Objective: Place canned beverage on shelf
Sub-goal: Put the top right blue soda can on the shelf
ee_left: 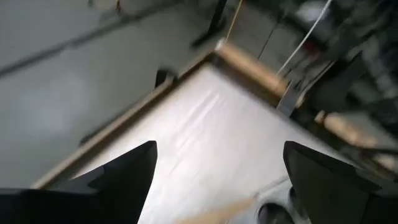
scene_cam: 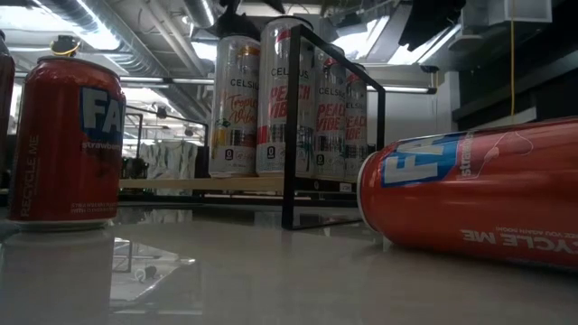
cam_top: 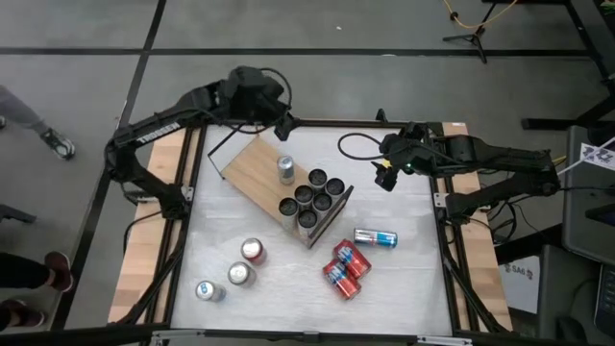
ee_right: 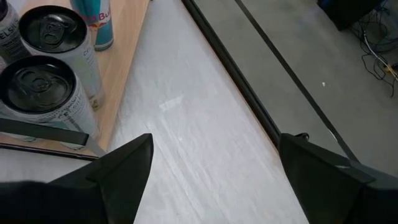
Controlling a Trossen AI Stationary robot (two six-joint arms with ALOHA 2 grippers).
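Cans first, working across the bench [cam_top: 404,279] from the left: three loose ones stand upright near the front-left, a silver-blue can [cam_top: 207,290], a silver-topped can [cam_top: 239,275] and a red-topped can [cam_top: 253,251], all well apart from the shelf and waiting their turn. Up at the back-left, the left tool [cam_top: 285,126] hangs above the far corner of the shelf, fingers spread wide, holding nothing; its wrist view shows mostly bare bench between the two dark fingers, with the shelf's edge and a can top at the bottom.

Centre now, and the shelf [cam_top: 255,168] sits at an angle, a light-wood board on a black wire frame. On it, a lone slim can [cam_top: 285,169] stands near the middle, and a tight cluster of six dark-topped cans [cam_top: 312,197] crowds the end nearer the right arm. So I'd call that seven placed, with open board left at the other end.

Moving right, a blue-and-silver can [cam_top: 375,237] lies on its side just off the shelf, and below it a pair of red cans [cam_top: 346,268] lies touching. That makes six to go, by my count. Right tool [cam_top: 385,177] hovers just beyond the shelf's crowded end, jaws parted, empty.
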